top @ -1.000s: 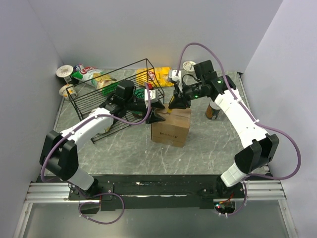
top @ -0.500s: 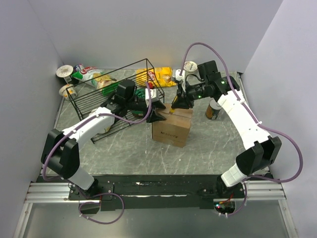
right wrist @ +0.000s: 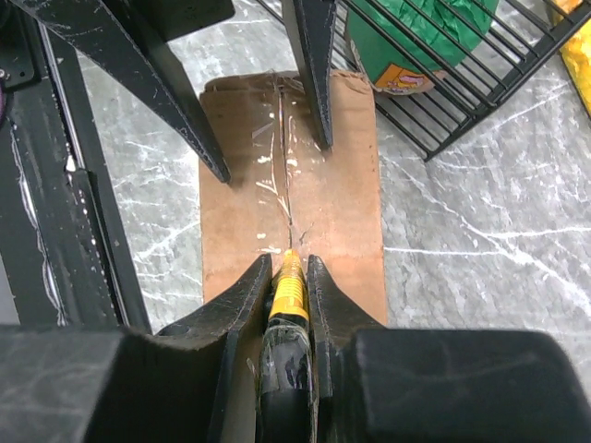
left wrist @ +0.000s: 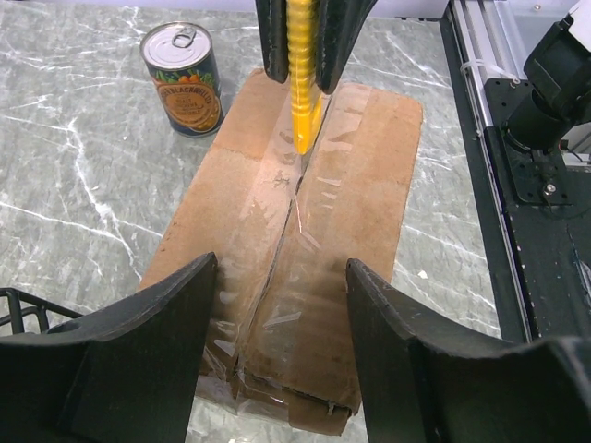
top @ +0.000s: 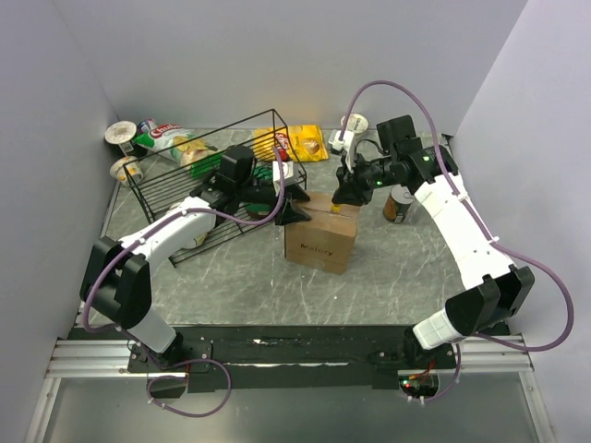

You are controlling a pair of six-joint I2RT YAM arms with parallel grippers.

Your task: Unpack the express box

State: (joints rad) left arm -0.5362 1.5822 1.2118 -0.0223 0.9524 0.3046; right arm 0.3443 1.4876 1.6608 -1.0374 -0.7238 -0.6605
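Two grippers at express box (top: 320, 238): R gripper (right wrist: 288, 268) clamped on yellow cutter (left wrist: 303, 92), tip on taped seam (left wrist: 284, 217); L gripper (left wrist: 282, 314) w/ jaws apart over box top.

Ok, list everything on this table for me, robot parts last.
express box: one, brown, mid-table, taped seam facing up
cutter: one, yellow, tip on the box's seam
tin can: one, orange label, right of the box
wire basket: one, black, left of the box
green packet: one, in the basket
snack bags: two, yellow at the rear, green-and-white rear left
cups: three, pale, two rear left, one rear right
left gripper: black, open, over the box's top
right gripper: black, shut on the cutter
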